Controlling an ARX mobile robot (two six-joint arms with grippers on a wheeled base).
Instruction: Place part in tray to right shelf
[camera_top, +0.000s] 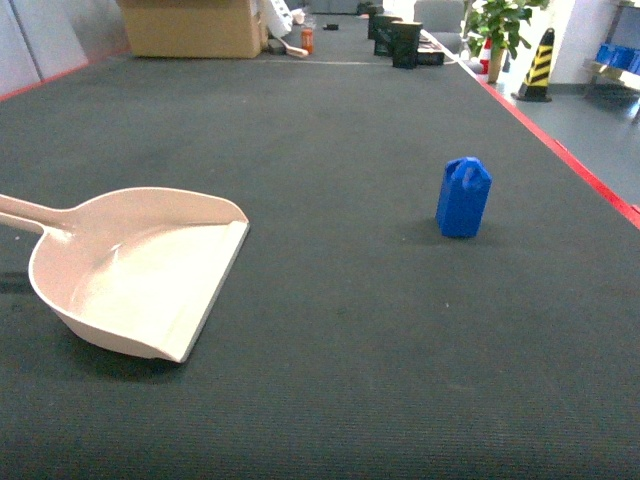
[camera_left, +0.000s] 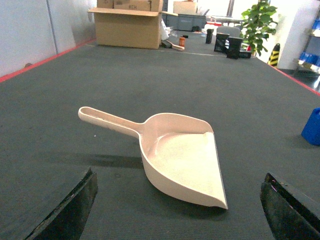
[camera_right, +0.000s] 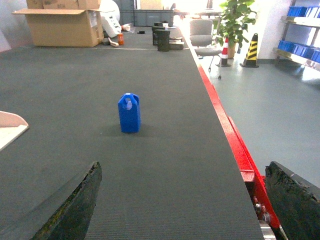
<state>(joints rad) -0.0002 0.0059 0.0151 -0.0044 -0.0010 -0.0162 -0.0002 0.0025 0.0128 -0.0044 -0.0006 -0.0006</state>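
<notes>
The blue part (camera_top: 463, 197) stands upright on the dark mat, right of centre. The beige tray (camera_top: 140, 270) lies flat at the left, handle pointing left, open front edge facing right toward the part, nothing in it. Neither gripper shows in the head view. My left gripper (camera_left: 178, 175) is open just short of the tray (camera_left: 175, 155), with the part (camera_left: 312, 127) at the right edge of that view. My right gripper (camera_right: 182, 167) is open and empty, well short of the part (camera_right: 129, 113). A steel rack with blue crates (camera_right: 300, 50) far right looks like the right shelf.
The mat's red edge (camera_right: 225, 125) runs along the right, with grey floor beyond it. At the far end stand a cardboard box (camera_top: 190, 25), black bins (camera_top: 400, 40), a potted plant (camera_top: 500, 25) and a striped cone (camera_top: 538, 65).
</notes>
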